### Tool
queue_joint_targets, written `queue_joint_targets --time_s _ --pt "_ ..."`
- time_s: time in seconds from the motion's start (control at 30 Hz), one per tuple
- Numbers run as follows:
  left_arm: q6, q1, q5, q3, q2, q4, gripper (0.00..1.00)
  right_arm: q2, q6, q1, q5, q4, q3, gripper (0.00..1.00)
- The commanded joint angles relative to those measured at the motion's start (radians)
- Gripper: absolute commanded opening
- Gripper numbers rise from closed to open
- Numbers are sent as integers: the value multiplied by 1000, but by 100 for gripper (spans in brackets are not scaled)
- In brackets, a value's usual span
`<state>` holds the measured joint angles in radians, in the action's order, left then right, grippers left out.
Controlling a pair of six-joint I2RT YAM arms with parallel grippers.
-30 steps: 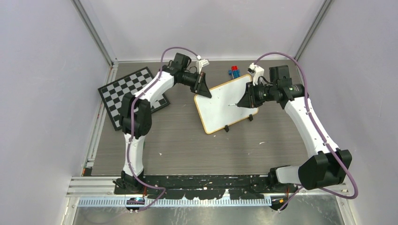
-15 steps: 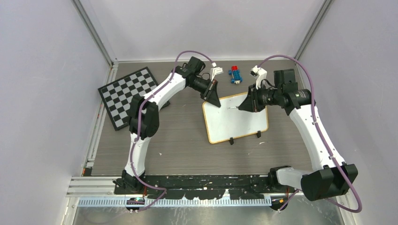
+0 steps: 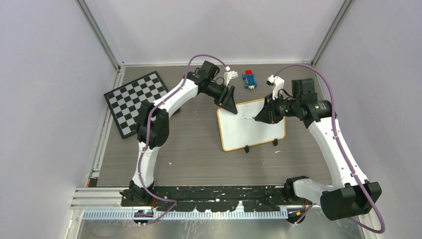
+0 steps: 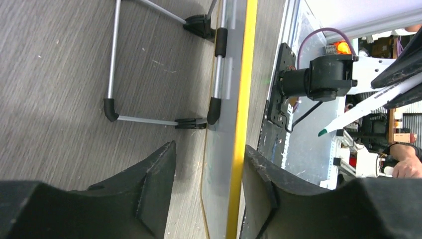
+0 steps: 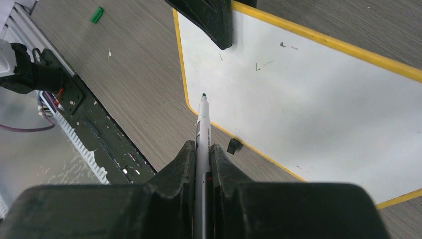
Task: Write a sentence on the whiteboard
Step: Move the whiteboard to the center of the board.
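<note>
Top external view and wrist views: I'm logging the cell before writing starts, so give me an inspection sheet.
Surface: grey table, white specks.
Job's things: whiteboard nearly blank, faint marks only.
Clutter: checkerboard far left; toy blocks at back; small green piece.
Hands: left hand straddles the whiteboard's corner, grip unclear; right hand shut on green marker, tip over board.
Cables: purple cables loop above arms.
Surroundings: pale walls.
</note>
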<state>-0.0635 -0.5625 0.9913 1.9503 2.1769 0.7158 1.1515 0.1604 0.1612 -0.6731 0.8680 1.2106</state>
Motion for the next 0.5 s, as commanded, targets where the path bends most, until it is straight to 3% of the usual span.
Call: queue_joint_targets --time_s 0.0,0.13,0.33,0.37,0.47 --pt "-74 23 -24 -82 -114 -109 53 -51 19 4 14 -13 -34 0" --pt "-118 56 -29 -218 -217 -203 54 -59 -12 5 2 -54 -73 0" --pt "-132 50 -38 -304 -249 -255 49 -54 -32 6 -54 -74 -71 0" --pt "-131 46 -35 -301 -242 -260 44 -54 -31 5 -65 -70 -68 0" --pt "-161 28 -43 -295 -225 -312 17 -53 -25 5 -55 -69 -63 0"
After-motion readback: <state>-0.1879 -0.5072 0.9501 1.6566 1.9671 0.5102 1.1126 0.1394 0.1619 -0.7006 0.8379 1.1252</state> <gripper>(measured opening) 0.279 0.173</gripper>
